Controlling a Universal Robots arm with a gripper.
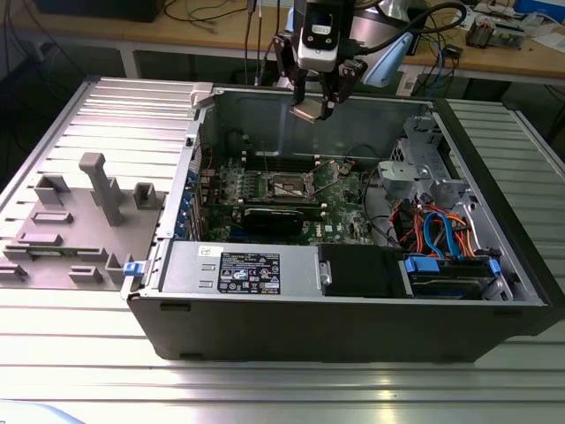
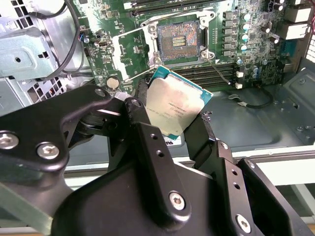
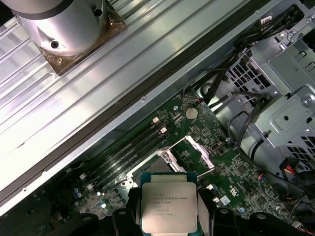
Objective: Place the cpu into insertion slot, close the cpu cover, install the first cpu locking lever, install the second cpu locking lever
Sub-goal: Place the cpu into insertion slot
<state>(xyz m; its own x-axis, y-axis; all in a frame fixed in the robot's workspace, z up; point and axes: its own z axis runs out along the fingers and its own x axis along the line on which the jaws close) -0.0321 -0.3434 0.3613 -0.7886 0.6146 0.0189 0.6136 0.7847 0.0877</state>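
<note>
The gripper (image 2: 173, 114) is clamped on two opposite edges of the cpu (image 2: 172, 103), holding it tilted high over the open case (image 1: 353, 318), while the uncovered insertion slot (image 2: 178, 43) lies well below on the green board (image 2: 98, 54).

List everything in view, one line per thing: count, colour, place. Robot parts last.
cpu: one, silvery-beige, held above the open case.
insertion slot: one, dark with silver rim, empty, on the motherboard.
motherboard: one, green, inside the case.
graphics card: one, black, beside the slot.
labelled box: one, grey, at the case's near wall.
cables: several, blue and orange, exterior view's right.
computer case: one, dark grey, on the table.
moulded tray: one, grey, exterior view's left.
table: one, silver, ribbed.
gripper: one, black, shut on the cpu.
</note>
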